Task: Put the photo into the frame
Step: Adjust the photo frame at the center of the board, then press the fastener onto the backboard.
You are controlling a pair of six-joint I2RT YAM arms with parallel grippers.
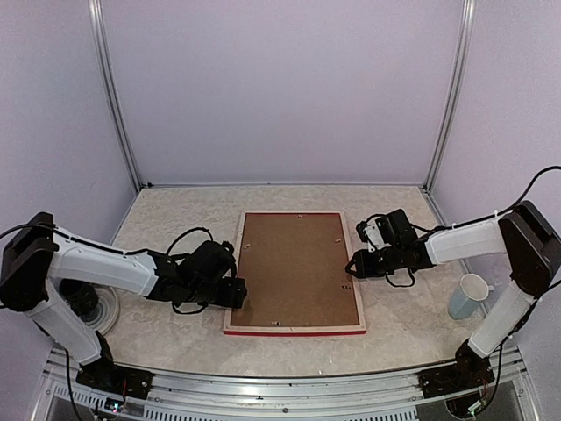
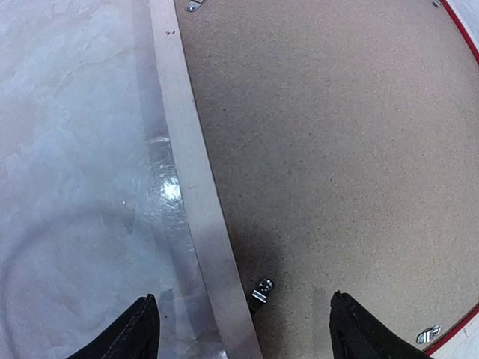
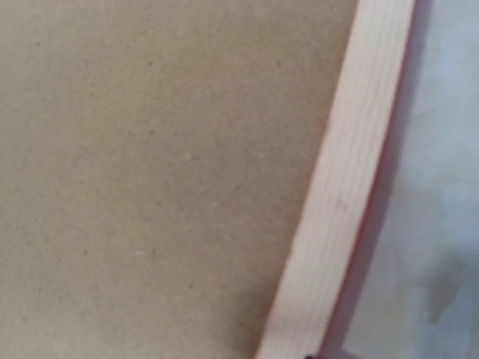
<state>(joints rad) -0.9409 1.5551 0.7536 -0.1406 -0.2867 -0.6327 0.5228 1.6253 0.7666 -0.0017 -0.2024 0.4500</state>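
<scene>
The frame [image 1: 294, 330] lies face down, mid-counter [image 1: 175, 219] (backing board [image 1: 294, 267] up).
My left pincer [image 1: 237, 293] stands released astride the left edge; my right pincer [image 1: 352, 265] is at the right edge, grip I cannot tell; counter shows all round.

Overhead looks down; both wrist views (close) share the frame [image 1: 294, 329].

A pale cup [image 1: 468, 296] stands right on the marbled table [image 1: 175, 219], a white dish [image 1: 107, 311] left, a brown backing board [image 1: 294, 267] between
</scene>
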